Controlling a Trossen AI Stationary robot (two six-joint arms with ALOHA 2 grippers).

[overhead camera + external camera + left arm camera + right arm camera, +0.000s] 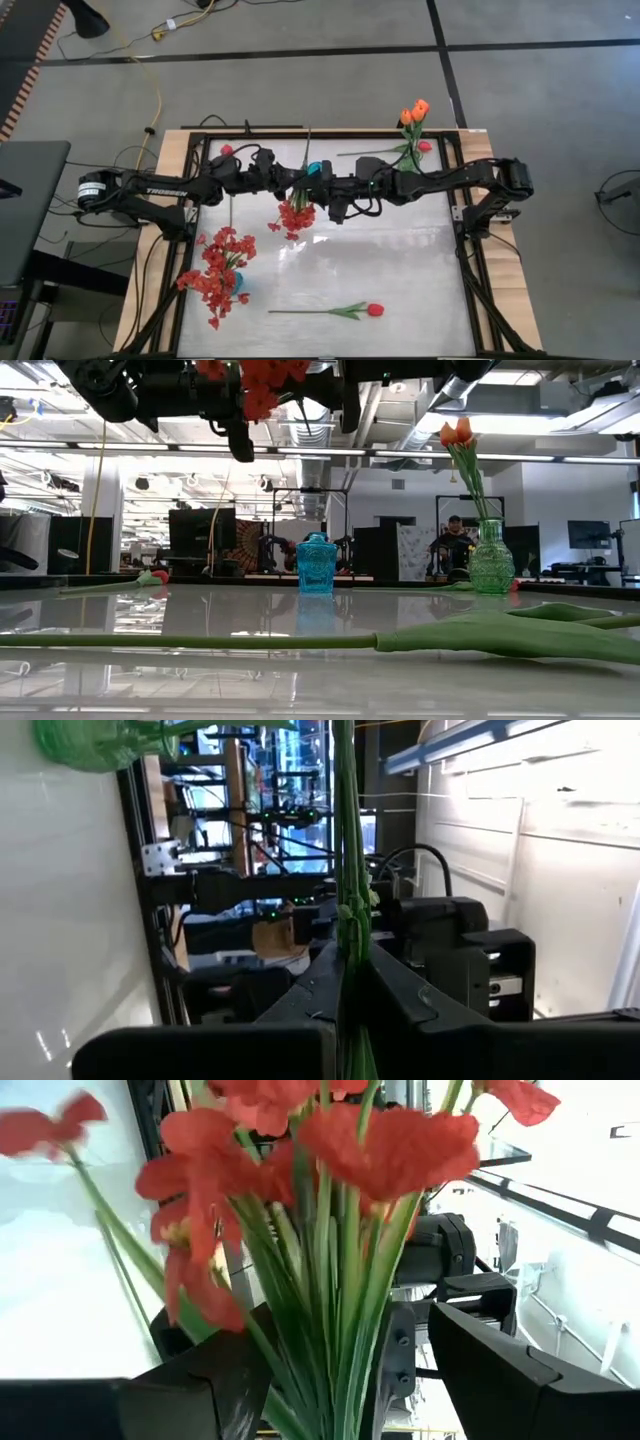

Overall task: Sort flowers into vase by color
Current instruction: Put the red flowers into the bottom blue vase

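While both arms meet above the middle of the surface (400,270), the left end effector (352,982) is clamped shut on the thin green stem of a red blossom spray (295,215), which hangs in the air between the two arms. In the left wrist view the stem runs straight between the closed fingers (420,1005). The right end effector (330,1380) stands with its jaws wide apart around the spray's stems just below the blossoms (the right wrist view shows a dark finger on either side, with no clear contact).

A second, larger red spray (218,268) stands in a blue vase (243,297) near the surface's front left. A blue glass vase (316,564) stands at the centre rear, partly hidden beneath the arms in the high view. Two orange tulips (414,110) stand in the green vase (491,560) at the rear right. One red-pink tulip (372,310) lies flat on the surface at the front centre, well apart from the vases. Another red-pink bud (227,150) lies at the rear left, and one more (425,146) just beside the green vase.
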